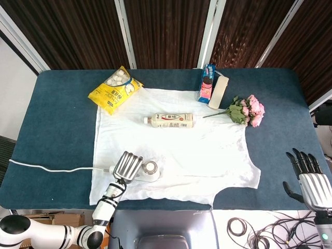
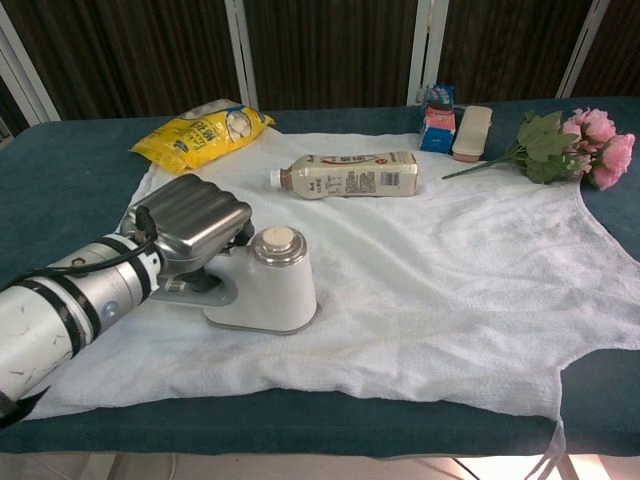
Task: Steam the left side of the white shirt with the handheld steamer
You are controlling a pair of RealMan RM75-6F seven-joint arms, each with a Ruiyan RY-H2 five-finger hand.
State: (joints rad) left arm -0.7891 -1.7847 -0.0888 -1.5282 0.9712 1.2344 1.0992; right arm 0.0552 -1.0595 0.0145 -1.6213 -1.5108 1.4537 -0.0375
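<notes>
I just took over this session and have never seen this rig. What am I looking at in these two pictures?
Both cameras are the robot's own: the head view looks down on the table, the chest view looks across it. The left robot hand holds the handheld steamer on the left side of the white shirt. The right robot hand hangs open, over the table's near right corner. A bottle lies on the shirt; a yellow snack bag, small carton and pink flowers lie around it.

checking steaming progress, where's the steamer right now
The handheld steamer sits on the near left part of the white shirt, gripped by the left hand, well in front of the lying bottle.
</notes>
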